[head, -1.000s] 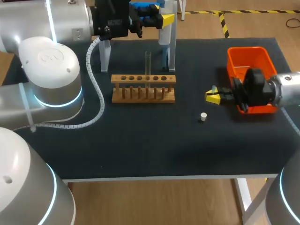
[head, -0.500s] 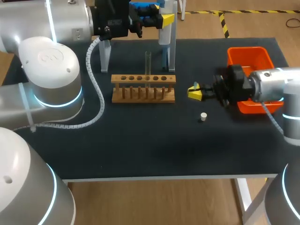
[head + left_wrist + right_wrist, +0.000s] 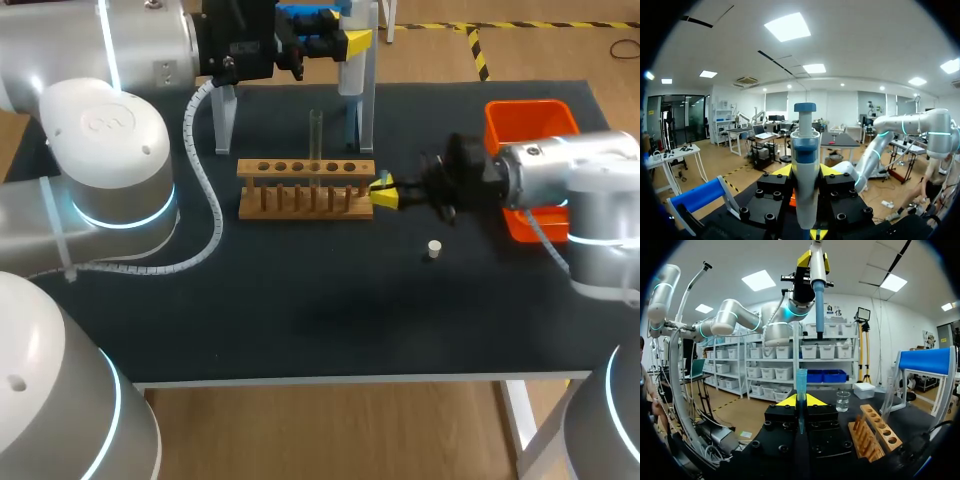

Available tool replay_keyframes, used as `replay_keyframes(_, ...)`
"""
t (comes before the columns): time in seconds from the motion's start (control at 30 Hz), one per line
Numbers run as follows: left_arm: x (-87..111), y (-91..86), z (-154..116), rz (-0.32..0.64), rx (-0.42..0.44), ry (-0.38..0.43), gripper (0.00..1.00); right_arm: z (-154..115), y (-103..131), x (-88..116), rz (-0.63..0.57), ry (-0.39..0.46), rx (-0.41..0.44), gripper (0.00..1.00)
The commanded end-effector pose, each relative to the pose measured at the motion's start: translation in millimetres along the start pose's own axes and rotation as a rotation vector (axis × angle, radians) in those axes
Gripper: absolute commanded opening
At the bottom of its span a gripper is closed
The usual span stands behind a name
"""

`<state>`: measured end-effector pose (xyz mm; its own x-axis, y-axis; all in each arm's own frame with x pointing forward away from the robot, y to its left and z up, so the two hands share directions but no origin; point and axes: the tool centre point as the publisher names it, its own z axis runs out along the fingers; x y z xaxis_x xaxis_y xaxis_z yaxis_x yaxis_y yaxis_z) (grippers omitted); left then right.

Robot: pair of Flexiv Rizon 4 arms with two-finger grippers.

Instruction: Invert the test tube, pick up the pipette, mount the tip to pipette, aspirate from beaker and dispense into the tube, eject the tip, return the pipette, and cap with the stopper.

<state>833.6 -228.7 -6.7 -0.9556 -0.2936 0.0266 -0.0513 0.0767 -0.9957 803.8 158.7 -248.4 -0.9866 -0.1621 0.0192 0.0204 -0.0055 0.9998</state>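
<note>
My left gripper [image 3: 340, 42] hangs above the table's back edge, shut on the blue and white pipette [image 3: 349, 72], which points down. In the left wrist view the pipette [image 3: 805, 160] stands between the fingers of that gripper [image 3: 805, 172]. My right gripper [image 3: 383, 193] sits just right of the wooden rack [image 3: 305, 187], shut on a pale blue pipette tip [image 3: 801, 385] that stands upright between its yellow tips [image 3: 801, 401]. A clear test tube [image 3: 315, 135] stands upright in the rack. The white stopper [image 3: 433, 249] lies on the mat, in front of my right gripper.
An orange bin [image 3: 530, 125] sits at the right, partly behind my right arm. A clear stand [image 3: 365, 100] rises behind the rack. A small glass beaker [image 3: 842, 401] stands beyond the rack [image 3: 875, 432] in the right wrist view.
My right arm has moved left from the orange bin to the rack's right end, carrying the pipette tip. The left arm and pipette have stayed still.
</note>
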Motion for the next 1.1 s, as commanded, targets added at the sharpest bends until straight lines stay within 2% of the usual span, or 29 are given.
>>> replay_keyframes(0.03, -0.5, 0.6, -1.1, 0.000, 0.004, 0.003, 0.00, 5.1, -1.8, -3.8, 0.004, 0.007, 0.004, 0.00)
replay_keyframes(1.1, -0.5, 0.6, -1.1, 0.000, 0.004, 0.003, 0.00, 39.6, -1.1, -20.9, 0.019, 0.021, 0.017, 0.00)
